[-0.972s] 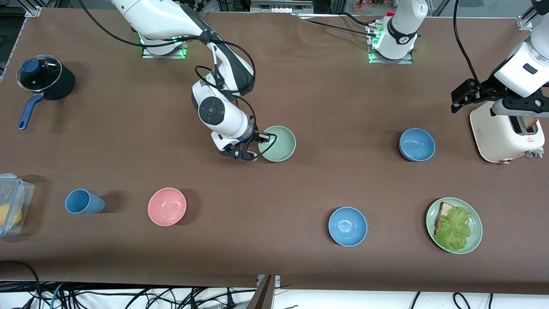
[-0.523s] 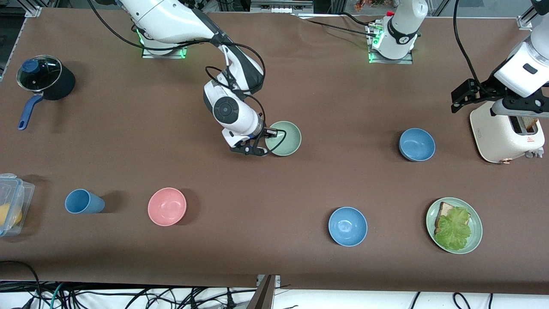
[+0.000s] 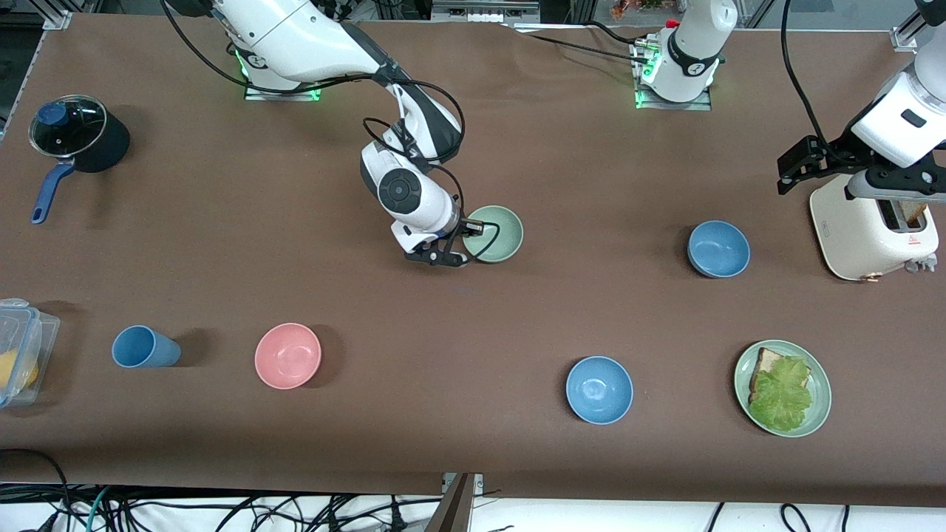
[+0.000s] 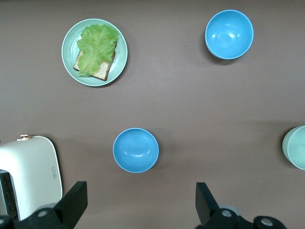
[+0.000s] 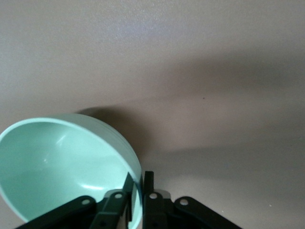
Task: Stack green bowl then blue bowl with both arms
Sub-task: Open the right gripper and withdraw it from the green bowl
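While the right gripper [image 3: 460, 244] is starting to release the green bowl's [image 3: 497, 234] rim on the table, a thin-edge grip risks slippage; the left gripper [image 4: 138, 205], open, is waiting over the toaster [image 3: 872, 225].

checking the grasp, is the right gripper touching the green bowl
Touching. The right wrist view shows the right gripper with its fingers on the rim of the green bowl, one inside and one outside.
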`<state>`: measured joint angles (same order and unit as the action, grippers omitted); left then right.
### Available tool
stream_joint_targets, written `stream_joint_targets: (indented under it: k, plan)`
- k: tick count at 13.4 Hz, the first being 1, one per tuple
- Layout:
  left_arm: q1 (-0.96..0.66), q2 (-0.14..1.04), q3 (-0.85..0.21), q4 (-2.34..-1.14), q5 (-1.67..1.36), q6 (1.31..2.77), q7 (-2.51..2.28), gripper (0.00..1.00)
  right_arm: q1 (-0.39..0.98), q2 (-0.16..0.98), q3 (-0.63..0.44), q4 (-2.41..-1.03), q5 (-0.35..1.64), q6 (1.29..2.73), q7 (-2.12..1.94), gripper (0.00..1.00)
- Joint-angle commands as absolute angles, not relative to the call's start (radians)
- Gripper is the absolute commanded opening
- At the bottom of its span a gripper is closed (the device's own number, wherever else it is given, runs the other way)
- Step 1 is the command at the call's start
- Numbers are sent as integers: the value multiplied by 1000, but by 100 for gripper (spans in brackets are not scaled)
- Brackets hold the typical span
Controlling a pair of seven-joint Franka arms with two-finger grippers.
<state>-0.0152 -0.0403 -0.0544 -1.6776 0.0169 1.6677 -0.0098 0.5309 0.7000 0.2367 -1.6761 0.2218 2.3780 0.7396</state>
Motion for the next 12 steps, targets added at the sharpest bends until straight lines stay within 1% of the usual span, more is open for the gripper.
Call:
stream_joint_targets:
  k: [1, 2, 3, 6, 9, 12]
  plan:
    - [-17, -54, -51, -1681, -9, 1661, 9, 100, 538, 696, 229, -1638, 221, 2367, 733, 100]
    - [-17, -54, -51, -1681, -9, 1661, 9, 100, 534, 686, 224, -1614, 219, 2341, 730, 100]
    - [-17, -55, -51, -1681, -9, 1661, 9, 100, 525, 664, 210, -1588, 215, 2273, 726, 100]
    - [-17, -54, -51, -1681, -9, 1661, 9, 100, 480, 612, 166, -1398, 122, 1966, 628, 100]
    - [-18, -49, -51, -1680, -8, 1661, 9, 100, 413, 500, 40, -1381, 86, 1817, 394, 100]
    - [-21, -32, -51, -1667, -8, 1661, 9, 100, 380, 459, -118, -1379, 98, 1731, 125, 100]
